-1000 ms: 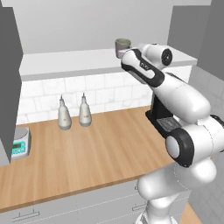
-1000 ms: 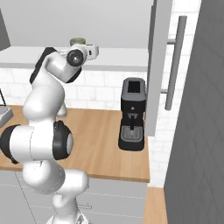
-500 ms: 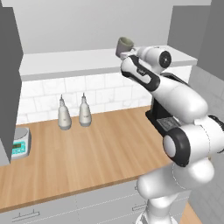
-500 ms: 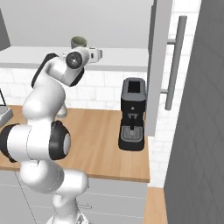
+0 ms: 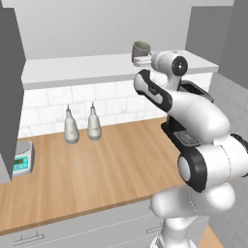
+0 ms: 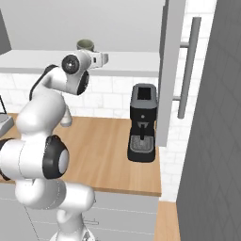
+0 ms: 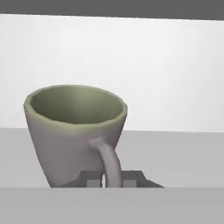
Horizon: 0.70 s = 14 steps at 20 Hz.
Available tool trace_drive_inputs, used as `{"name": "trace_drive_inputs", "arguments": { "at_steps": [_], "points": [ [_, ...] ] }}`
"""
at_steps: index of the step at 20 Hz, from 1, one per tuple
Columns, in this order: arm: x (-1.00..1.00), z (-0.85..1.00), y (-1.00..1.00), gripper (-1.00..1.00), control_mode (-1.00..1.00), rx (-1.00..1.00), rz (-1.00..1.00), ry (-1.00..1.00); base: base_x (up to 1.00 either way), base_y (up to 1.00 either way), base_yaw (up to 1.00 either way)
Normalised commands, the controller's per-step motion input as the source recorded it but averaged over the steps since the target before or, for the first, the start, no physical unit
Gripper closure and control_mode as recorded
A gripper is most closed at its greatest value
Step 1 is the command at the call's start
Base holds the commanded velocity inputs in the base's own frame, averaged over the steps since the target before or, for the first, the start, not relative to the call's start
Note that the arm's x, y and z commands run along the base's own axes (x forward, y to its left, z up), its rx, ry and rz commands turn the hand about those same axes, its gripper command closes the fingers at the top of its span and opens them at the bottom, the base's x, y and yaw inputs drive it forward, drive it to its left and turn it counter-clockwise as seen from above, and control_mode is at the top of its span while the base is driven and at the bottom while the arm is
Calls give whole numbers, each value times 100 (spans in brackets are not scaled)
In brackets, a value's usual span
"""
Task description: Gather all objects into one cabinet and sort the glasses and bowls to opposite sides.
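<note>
Tool: closed on the grey cup's handle, so it is carried upright.
Cup position: held just above the cabinet shelf, lifted off it.

Two bottles, scale, coffee machine

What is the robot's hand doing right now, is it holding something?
Hand: closed on the handle of the grey cup, holding it up at the cabinet shelf.
</note>
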Motion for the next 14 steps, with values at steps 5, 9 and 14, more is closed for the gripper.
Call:
{"name": "trace_drive_inputs", "arguments": {
  "at_steps": [5,9,14],
  "points": [
    [-35,68,0,100,-100,0,-4,7,0,0,0],
    [-45,53,0,100,-100,0,-2,12,0,0,0],
    [-48,-6,6,100,-100,-8,-1,5,0,0,0]
  ]
}}
